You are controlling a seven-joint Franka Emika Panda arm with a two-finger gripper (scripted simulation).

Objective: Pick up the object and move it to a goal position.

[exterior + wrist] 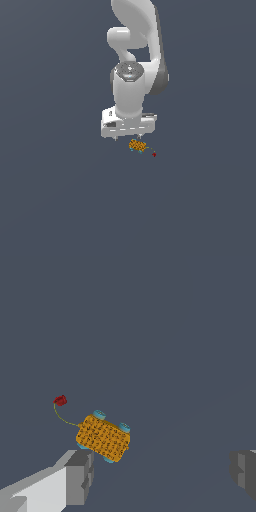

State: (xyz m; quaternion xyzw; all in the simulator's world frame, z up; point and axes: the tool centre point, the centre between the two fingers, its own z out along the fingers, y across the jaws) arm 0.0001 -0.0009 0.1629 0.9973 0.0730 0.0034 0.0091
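Note:
The object (137,146) is a tiny orange-yellow speckled lump with cyan flecks at its edges, lying on the grey floor. A thin cord runs from it to a small red knob (154,154). The white gripper (128,137) hangs just above it, pointing down, fingers spread wide and open with nothing held. In the wrist view the object (103,438) lies close to one grey fingertip (79,473), far from the other fingertip (243,471), and the red knob (60,401) sits beyond it.
The white arm (135,55) rises above the gripper toward the exterior view's top. Plain dark grey floor (50,200) surrounds the object on all sides.

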